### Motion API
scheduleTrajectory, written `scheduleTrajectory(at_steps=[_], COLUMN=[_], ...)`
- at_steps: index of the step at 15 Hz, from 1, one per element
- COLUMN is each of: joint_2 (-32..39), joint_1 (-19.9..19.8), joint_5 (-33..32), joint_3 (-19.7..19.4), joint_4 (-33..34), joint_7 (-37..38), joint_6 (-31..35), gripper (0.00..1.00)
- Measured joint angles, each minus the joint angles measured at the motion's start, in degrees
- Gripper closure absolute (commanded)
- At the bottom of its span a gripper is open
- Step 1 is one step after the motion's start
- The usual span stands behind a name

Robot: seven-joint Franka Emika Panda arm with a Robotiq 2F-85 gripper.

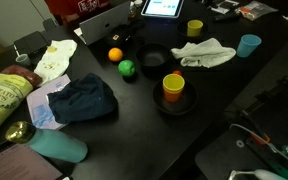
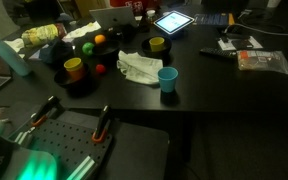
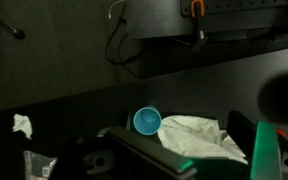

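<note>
In the wrist view my gripper [image 3: 199, 162] comes in from the bottom edge, lit green, high above the black table [image 3: 74, 110]. Its jaws stand apart with nothing between them. Below and ahead lie a light blue cup [image 3: 147, 121] and, right beside it, a crumpled white cloth [image 3: 199, 135]. Both exterior views show the same cup [image 1: 248, 45] [image 2: 167, 77] upright next to the cloth [image 1: 204, 52] [image 2: 139, 66]. Neither exterior view shows the jaws clearly; only green-lit robot parts [image 2: 34, 165] appear at the frame edge.
A yellow cup in a dark bowl [image 1: 173, 88], a green ball [image 1: 127, 68], an orange [image 1: 115, 54], a black bowl [image 1: 152, 58], a second yellow cup [image 1: 195, 27], a tablet [image 1: 164, 8], a dark blue cloth [image 1: 82, 100], a snack bag [image 1: 4, 95], a teal bottle [image 1: 56, 148].
</note>
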Motion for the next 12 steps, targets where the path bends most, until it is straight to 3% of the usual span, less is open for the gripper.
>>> scheduleTrajectory(at_steps=[6,12], joint_2=[11.09,26.24], joint_1=[4.45,7.53], joint_5=[8.68,10.55], joint_3=[-0.85,2.71], joint_4=[-8.56,-7.37], joint_7=[-3.78,-4.15], joint_6=[16.63,29.99], gripper=[0.0,0.0])
